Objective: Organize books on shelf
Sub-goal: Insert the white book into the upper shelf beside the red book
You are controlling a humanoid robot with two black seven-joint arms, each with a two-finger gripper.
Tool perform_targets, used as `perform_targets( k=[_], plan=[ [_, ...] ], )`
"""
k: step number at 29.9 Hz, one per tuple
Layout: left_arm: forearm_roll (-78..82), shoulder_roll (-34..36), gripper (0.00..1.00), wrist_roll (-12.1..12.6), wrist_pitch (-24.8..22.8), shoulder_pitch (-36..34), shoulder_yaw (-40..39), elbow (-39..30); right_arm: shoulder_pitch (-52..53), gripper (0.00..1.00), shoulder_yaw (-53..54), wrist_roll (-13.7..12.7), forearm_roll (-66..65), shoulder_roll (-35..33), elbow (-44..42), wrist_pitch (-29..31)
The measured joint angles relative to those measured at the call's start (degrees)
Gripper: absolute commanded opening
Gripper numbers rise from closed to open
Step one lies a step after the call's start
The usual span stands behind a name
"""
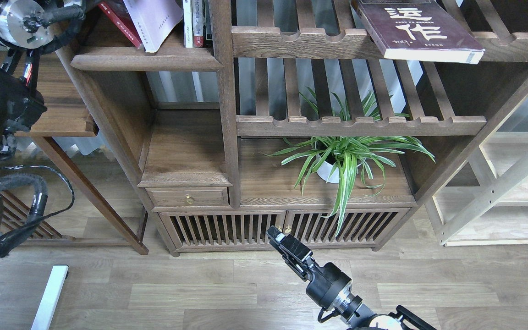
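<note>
Lavender-white paperback (pixel 154 20) and red paperback (pixel 116 20) are leaning on the solid shelf (pixel 145 59); maroon book (pixel 417 32) is overhanging the slatted rail and risking sliding off. Left gripper is out of view; right gripper (pixel 277 236) is hanging low, empty, its opening indiscernible.

Black arms, silver joint caps, looped black cables

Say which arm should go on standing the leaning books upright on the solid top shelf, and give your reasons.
Left. Its arm rises to the solid dark-brown shelf, beside the leaning red book and pale lavender-white book; its gripper is out of view. The right gripper hangs low by the slatted cabinet doors.
</note>
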Motion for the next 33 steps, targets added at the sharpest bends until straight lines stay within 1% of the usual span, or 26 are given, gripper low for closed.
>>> perform_targets(
  k=[12, 24, 28, 31, 33],
  plan=[
    [-0.07, 0.85, 0.57, 0.0, 0.0, -3.21, -0.54, 0.0, -0.76, 0.59, 0.05, -0.73, -1.36, 0.72, 0.34, 0.0],
    [-1.46, 1.34, 0.57, 0.0, 0.01, -7.83, -0.69, -0.43, -1.85, 0.59, 0.17, -1.62, -1.98, 0.91, 0.94, 0.0],
    [-1.74, 2.16, 0.59, 0.0, 0.01, -8.92, -0.91, -0.51, -2.17, 0.59, 0.18, -1.8, -2.09, 0.97, 1.01, 0.0],
    [-3.01, 2.55, 0.63, 0.0, 0.02, -9.13, -0.95, -0.83, -2.22, 0.59, 0.18, -2.06, -2.14, 1.12, 1.03, 0.0],
    [-4.39, 2.92, 0.7, 0.0, 0.01, -9.12, -0.88, -1.18, -2.22, 0.59, 0.18, -2.13, -2.22, 1.14, 1.03, 0.0]
  ],
)
